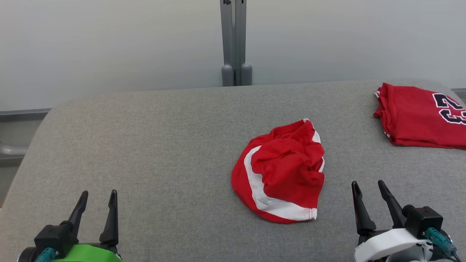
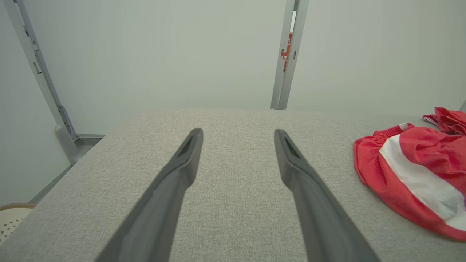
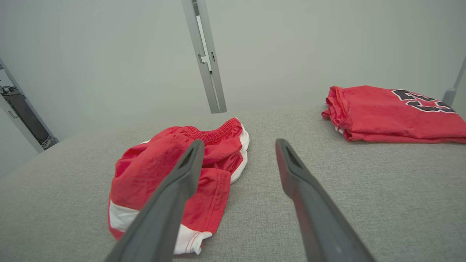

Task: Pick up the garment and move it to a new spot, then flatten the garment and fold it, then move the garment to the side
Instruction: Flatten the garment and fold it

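On the grey fabric-covered surface (image 1: 145,145), a little right of its middle, lies the garment (image 1: 280,171): a pair of red shorts with broad white stripes. It is crumpled into a rounded heap, with the gathered elastic waistband turned toward the far edge and a white-trimmed hem toward the near edge. Nothing touches it. The left tool (image 1: 99,193) hangs at the lower left of the head view, over bare cloth and well apart from the garment. Its two dark fingers are spread wide and released, with nothing between them. In the left wrist view the shorts sit off to the right of those fingers, clear of both. The right tool (image 1: 367,183) hangs at the lower right, near the garment's right side but not in contact. It is likewise released and empty, with its fingers parted. In the right wrist view, its left finger crosses in front of the heap while its right finger points over bare grey cloth. At the far right corner of the surface rests a jersey (image 1: 418,116), red with dark white-outlined numerals, folded flat and well apart from the shorts. Behind the far edge a grey post (image 1: 235,43) stands upright against a pale wall (image 1: 109,43).
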Tool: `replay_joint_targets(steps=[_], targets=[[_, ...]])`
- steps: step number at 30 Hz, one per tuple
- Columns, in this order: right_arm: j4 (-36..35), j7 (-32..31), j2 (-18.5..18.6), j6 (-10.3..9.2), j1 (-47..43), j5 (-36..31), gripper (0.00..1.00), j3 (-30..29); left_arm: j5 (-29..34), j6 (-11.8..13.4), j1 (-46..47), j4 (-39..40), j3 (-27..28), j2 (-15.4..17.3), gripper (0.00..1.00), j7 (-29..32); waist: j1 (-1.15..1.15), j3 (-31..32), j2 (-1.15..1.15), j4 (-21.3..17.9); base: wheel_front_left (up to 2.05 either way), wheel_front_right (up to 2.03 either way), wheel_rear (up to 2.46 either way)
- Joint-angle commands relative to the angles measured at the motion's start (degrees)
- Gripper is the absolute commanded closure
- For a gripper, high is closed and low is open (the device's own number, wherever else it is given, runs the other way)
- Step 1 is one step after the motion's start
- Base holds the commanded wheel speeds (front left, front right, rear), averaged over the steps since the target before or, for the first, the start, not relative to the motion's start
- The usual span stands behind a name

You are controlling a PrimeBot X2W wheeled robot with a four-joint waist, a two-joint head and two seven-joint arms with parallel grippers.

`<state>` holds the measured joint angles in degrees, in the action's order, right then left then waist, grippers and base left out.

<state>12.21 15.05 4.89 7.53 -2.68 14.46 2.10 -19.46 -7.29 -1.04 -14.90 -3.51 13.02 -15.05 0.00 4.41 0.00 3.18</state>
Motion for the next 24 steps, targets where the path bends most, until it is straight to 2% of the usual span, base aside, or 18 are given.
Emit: replay_joint_targets(steps=[1, 24], targets=[[-0.1, 0.2, 0.0, -0.10, -0.5, 0.0, 0.00, -0.2, -0.2, -0.2, -0.7, -0.2, -0.1, 0.4, 0.00, -0.1, 0.00, 0.1, 0.00, 0.0, 0.00, 0.00, 0.00], [0.0, 0.2, 0.1, -0.10, -0.8, 0.0, 0.00, -0.4, -0.5, -0.3, 0.1, -1.2, -0.7, 1.2, 0.00, -0.1, 0.00, 0.3, 0.00, -0.1, 0.00, 0.00, 0.00]])
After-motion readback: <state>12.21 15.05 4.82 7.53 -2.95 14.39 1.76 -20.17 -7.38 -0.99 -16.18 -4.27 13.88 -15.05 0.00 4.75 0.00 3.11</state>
